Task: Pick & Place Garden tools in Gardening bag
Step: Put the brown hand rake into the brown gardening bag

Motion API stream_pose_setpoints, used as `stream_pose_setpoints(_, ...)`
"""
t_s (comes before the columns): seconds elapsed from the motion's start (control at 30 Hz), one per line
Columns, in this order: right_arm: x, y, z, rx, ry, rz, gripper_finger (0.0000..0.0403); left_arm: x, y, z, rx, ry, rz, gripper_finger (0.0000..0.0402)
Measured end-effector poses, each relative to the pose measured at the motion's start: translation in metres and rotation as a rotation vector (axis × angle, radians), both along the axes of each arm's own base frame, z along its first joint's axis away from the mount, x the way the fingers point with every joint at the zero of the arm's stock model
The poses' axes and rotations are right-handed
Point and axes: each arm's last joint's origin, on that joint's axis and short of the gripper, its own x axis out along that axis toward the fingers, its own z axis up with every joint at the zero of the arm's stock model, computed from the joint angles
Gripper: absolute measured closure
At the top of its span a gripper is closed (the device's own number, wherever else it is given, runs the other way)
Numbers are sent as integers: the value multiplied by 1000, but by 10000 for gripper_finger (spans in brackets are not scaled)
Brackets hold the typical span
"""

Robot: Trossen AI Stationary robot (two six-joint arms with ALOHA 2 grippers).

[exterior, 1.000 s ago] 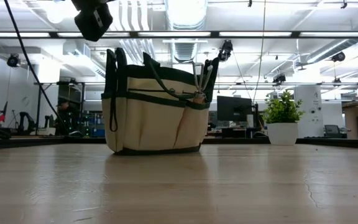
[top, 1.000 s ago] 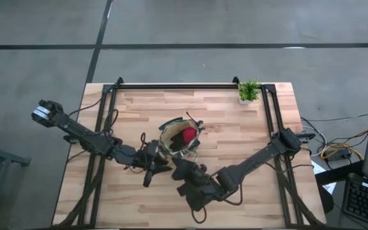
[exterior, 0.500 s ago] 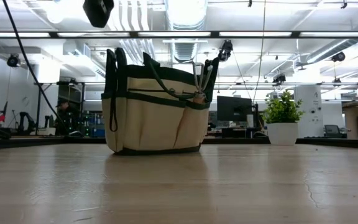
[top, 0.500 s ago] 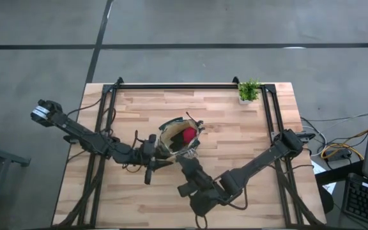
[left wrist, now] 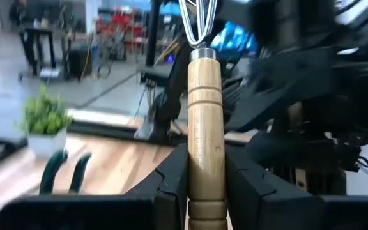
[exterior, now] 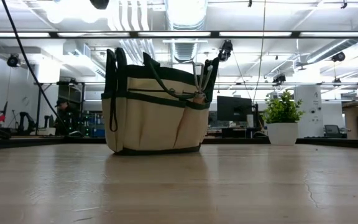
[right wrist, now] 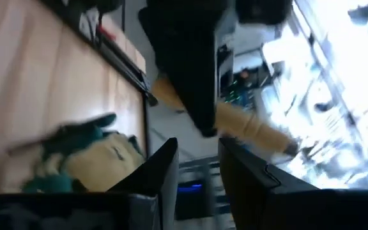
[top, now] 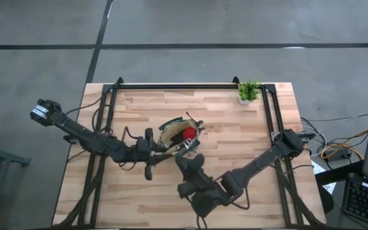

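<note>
The tan gardening bag (top: 176, 138) with dark green trim stands upright on its base mid-table; it also shows in the low view (exterior: 156, 115). A red item (top: 188, 134) lies inside it, and metal tool ends (exterior: 200, 76) stick up at its right side. My left gripper (top: 152, 149) hangs just left of the bag, shut on a wooden-handled metal tool (left wrist: 200, 121). My right gripper (top: 186, 155) is just on the near side of the bag, open and empty (right wrist: 195, 171). My left gripper pinches the tool's round wooden handle (left wrist: 200, 182) between its two fingers (left wrist: 174, 185), near the handle's butt end. The fingers lie across the handle. The metal end (left wrist: 198, 22) points out beyond the fingertips. The tool is lifted clear of the table.
A small potted green plant (top: 248, 91) stands at the table's far right corner, also in the low view (exterior: 283, 118). A black frame rail (top: 177, 85) runs along the far edge. Bare wood lies on the table's near side (exterior: 179, 186).
My left gripper has risen with the wooden-handled tool, leaving the top of the low view, and has drawn a little toward the far edge beside the bag. My right gripper has risen a little, staying near the bag. The bag has stayed put.
</note>
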Motion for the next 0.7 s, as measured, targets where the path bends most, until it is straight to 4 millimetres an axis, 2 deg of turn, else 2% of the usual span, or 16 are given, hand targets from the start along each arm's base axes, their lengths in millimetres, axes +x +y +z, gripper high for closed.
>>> stream_pose_setpoints(0.2, -9, -5, 4, 213, -175, -58, 314, -4, -7, 5, 128, -40, -19, 325)
stream_pose_setpoints(0.43, -23, -12, -9, 418, -295, -156, 325, -9, -16, 8, 203, -69, -54, 325)
stream_pose_setpoints(0.57, -24, -13, -21, 526, -352, -178, 318, -8, -16, 7, 209, -66, -50, 325)
stream_pose_setpoints(0.7, -16, -16, -24, 607, -449, -188, 303, -9, -14, 0, 220, -38, 9, 325)
